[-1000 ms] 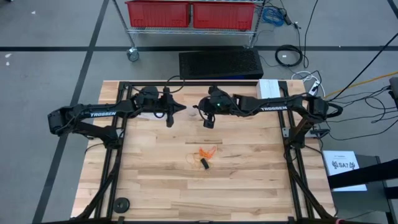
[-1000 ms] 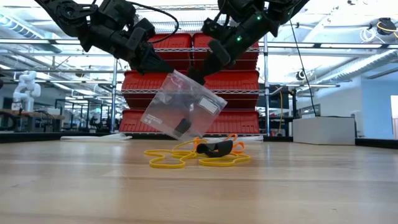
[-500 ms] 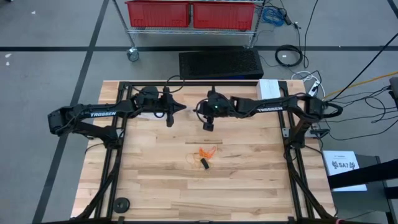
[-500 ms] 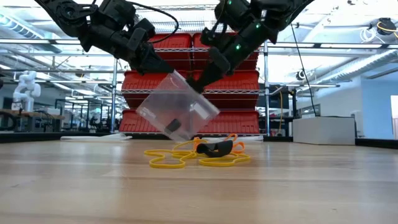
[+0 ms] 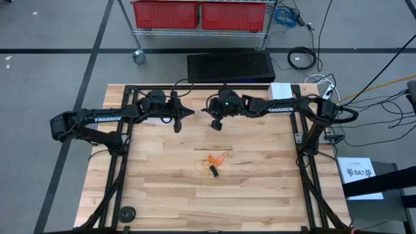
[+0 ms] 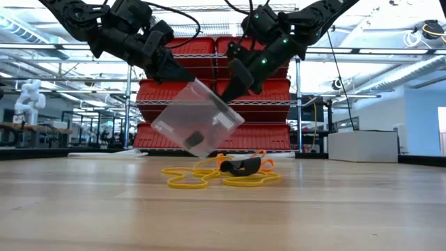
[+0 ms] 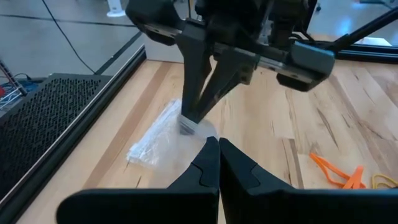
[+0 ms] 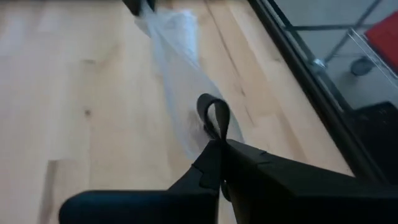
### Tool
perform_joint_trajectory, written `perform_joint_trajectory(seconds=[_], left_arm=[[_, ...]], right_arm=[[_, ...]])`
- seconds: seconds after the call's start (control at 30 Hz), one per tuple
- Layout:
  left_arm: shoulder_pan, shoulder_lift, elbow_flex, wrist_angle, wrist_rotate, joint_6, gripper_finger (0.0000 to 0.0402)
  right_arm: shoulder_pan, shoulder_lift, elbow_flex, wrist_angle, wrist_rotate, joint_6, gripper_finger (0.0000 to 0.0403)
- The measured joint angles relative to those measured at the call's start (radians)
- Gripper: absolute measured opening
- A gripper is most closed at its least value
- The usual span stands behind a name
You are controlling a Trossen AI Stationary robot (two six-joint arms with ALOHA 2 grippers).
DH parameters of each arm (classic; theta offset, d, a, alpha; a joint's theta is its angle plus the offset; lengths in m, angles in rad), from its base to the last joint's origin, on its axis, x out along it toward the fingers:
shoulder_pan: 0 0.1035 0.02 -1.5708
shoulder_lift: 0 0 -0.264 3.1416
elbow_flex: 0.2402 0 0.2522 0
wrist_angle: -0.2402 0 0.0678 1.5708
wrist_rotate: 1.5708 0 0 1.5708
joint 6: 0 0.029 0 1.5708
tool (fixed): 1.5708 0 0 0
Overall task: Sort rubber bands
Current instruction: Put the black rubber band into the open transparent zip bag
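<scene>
Low view: swinging a clear bag (image 6: 197,117) flatter in left gripper.
High view: holding right gripper (image 5: 216,124) near centre; left gripper (image 5: 179,121) pinching the bag's corner. Right wrist view: clamping black band (image 8: 213,116), so bagging progressing. Left wrist view: rubber bands (image 5: 214,160) lying at right edge.

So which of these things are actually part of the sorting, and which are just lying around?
Part of the job:
rubber bands
clear bag, held up by the left gripper

Just lying about:
spare bags
black disc
white box
</scene>
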Motion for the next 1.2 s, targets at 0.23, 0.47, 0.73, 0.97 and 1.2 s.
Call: perform_joint_trajectory(seconds=[0.23, 0.47, 0.73, 0.97, 1.2], left_arm=[[0.0, 0.0, 0.0, 0.042, 0.001, -0.025, 0.0], [0.0, 0.0, 0.0, 0.091, 0.001, -0.046, 0.0], [-0.007, 0.0, 0.0, 0.106, 0.002, -0.052, 0.0], [-0.013, 0.0, 0.0, 0.129, 0.011, -0.052, 0.0], [-0.045, 0.0, 0.0, 0.156, 0.027, -0.051, 0.0]], right_arm=[[0.002, 0.0, 0.0, 0.062, -0.122, 0.034, 0.0005], [0.036, 0.0, 0.0, 0.06, -0.124, 0.042, 0.009], [0.04, -0.101, 0.001, -0.047, -0.124, 0.103, 0.0193], [0.041, -0.213, 0.002, -0.127, -0.09, 0.121, 0.0205], [0.061, -0.196, 0.002, -0.132, -0.064, 0.116, 0.0192]])
